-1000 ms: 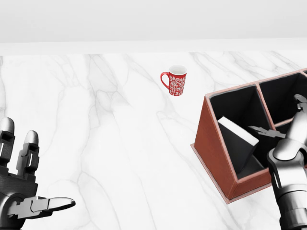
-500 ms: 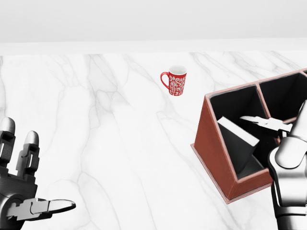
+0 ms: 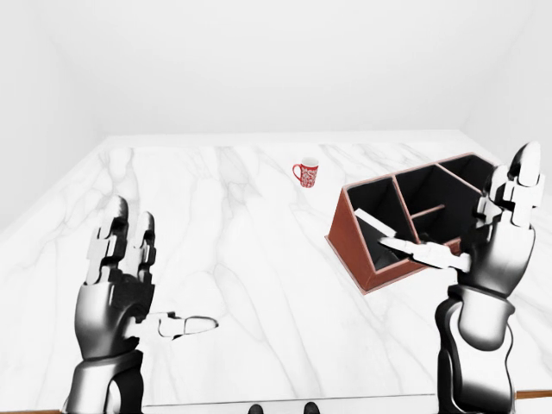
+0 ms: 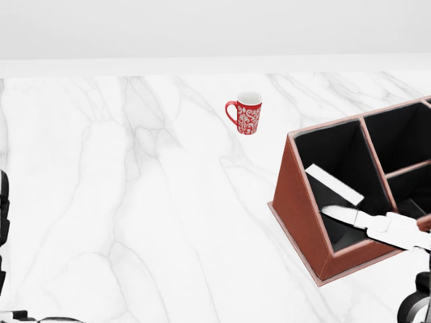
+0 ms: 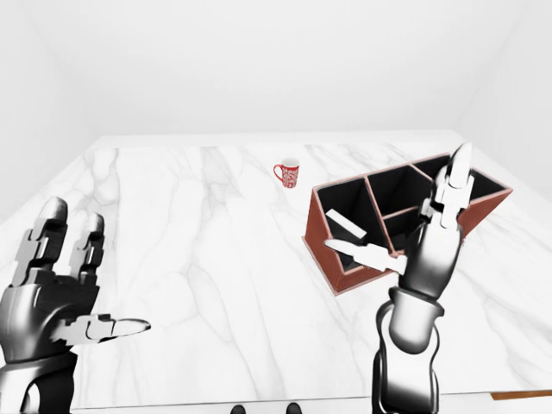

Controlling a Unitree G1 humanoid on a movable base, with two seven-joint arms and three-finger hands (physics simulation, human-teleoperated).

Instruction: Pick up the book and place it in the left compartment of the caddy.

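White marble surface (image 4: 135, 202) fills the scene, with a blank white wall behind. One book (image 4: 334, 184) leans tilted inside the left compartment of the one caddy (image 4: 301, 202), at right. One red mug (image 4: 246, 113) stands farther off, well apart.

Right robot hand (image 3: 500, 233) is raised near the caddy, fingers upright and close together, holding nothing; its thumb reaches across the caddy's near edge. Left robot hand (image 3: 116, 285) is likewise empty, at near left.

Risk, as I judge it: that thumb could catch the caddy's rim and shift it, or tip the leaning book.
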